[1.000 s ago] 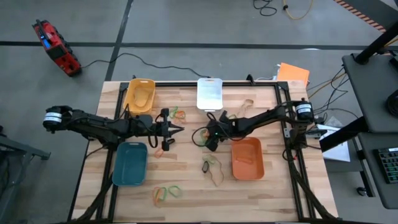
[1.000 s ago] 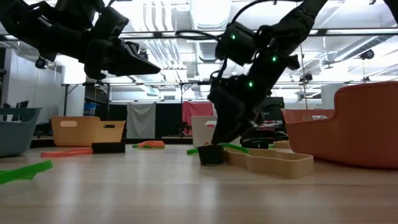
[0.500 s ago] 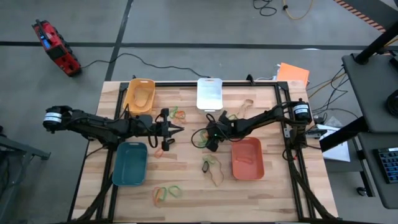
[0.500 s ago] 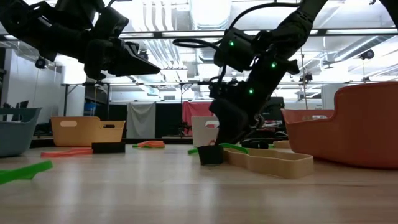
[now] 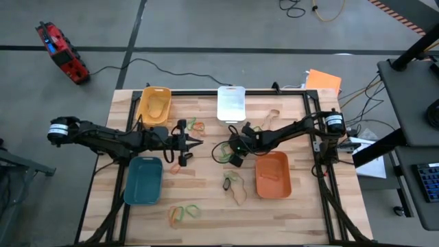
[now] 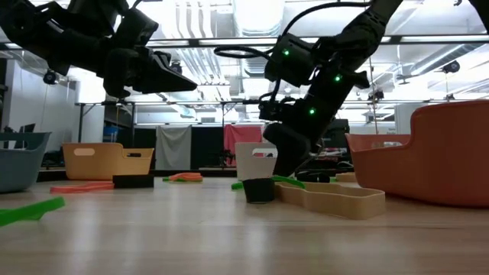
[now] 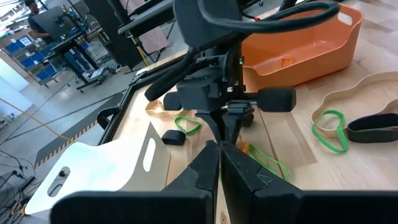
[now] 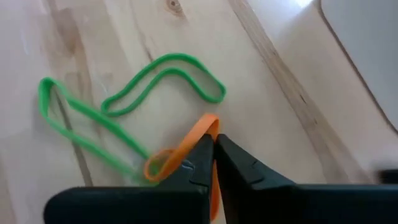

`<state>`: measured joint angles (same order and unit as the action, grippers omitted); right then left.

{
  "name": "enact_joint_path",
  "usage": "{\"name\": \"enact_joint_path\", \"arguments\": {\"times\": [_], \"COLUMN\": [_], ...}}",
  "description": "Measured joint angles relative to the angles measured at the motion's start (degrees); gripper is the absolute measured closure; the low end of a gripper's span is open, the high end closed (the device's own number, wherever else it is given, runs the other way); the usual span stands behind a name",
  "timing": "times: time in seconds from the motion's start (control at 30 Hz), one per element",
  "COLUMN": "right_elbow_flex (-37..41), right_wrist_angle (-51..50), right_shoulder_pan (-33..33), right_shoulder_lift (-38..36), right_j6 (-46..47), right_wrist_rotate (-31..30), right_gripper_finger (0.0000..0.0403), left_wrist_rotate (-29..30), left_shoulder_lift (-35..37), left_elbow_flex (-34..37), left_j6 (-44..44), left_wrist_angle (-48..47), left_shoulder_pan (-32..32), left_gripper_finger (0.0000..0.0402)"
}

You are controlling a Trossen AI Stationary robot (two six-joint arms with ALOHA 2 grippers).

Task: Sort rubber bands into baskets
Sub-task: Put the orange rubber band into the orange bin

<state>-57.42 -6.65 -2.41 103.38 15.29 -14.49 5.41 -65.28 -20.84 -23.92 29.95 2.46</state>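
Rubber bands lie scattered in loose clusters across the wooden table [image 5: 206, 199], ringed by four baskets: one yellow basket [image 5: 153, 105] and one white basket [image 5: 231, 103] along the far edge, one teal basket [image 5: 143, 180] at the near left, one orange basket [image 5: 273, 174] at the near right. An exact count of the bands cannot be made from above.

At the table's centre, the right gripper [image 5: 232, 151] reaches down over a small tangle. Its wrist view shows the two fingers drawn together on an orange rubber band [image 8: 186, 149], which loops out from between the tips; a green rubber band [image 8: 134, 99] sprawls flat on the wood beside it, overlapping the orange one at one end. The white basket's corner shows near this spot.

The left gripper [image 5: 197, 143] hangs above the table left of centre, fingers pressed together on nothing, pointing toward the right arm.
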Motion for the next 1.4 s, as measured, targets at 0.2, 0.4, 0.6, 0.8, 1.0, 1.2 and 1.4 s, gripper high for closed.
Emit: {"name": "enact_joint_path", "arguments": {"times": [0.2, 0.4, 0.6, 0.8, 1.0, 1.2, 1.4], "right_elbow_flex": [-0.1, -0.1, -0.1, -0.2, -0.2, -0.2, -0.2], "right_wrist_angle": [0.8, 1.0, 0.6, -4.8, -16.4, -17.0, -8.5], "right_shoulder_pan": [0.7, 1.6, 3.2, 6.7, 11.9, 13.9, 12.7], "right_shoulder_lift": [-3.5, -5.8, -8.5, -14.4, -21.6, -23.0, -15.8], "right_j6": [-1.4, -2.4, -3.2, -0.7, 7.2, 10.6, 4.7], "right_wrist_rotate": [-1.0, -2.0, -4.2, -4.0, -3.5, -4.5, -7.8], "right_gripper_finger": [0.0394, 0.0394, 0.0394, 0.0394, 0.0394, 0.0394, 0.0391], "left_wrist_rotate": [0.0, 0.0, 0.0, 0.0, 0.0, 0.0, 0.0], "left_shoulder_lift": [0.0, 0.0, 0.0, 0.0, 0.0, 0.0, 0.0], "left_elbow_flex": [0.0, 0.0, 0.0, 0.0, 0.0, 0.0, 0.0], "left_j6": [0.0, 0.1, 0.2, 0.5, 1.0, 1.3, 1.7], "left_wrist_angle": [-0.2, -0.4, -0.4, -0.4, -0.4, -0.1, 0.0], "left_shoulder_pan": [0.0, 0.0, 0.0, 0.0, 0.0, 0.0, 0.0], "left_gripper_finger": [0.0402, 0.0402, 0.0402, 0.0402, 0.0402, 0.0402, 0.0402]}}
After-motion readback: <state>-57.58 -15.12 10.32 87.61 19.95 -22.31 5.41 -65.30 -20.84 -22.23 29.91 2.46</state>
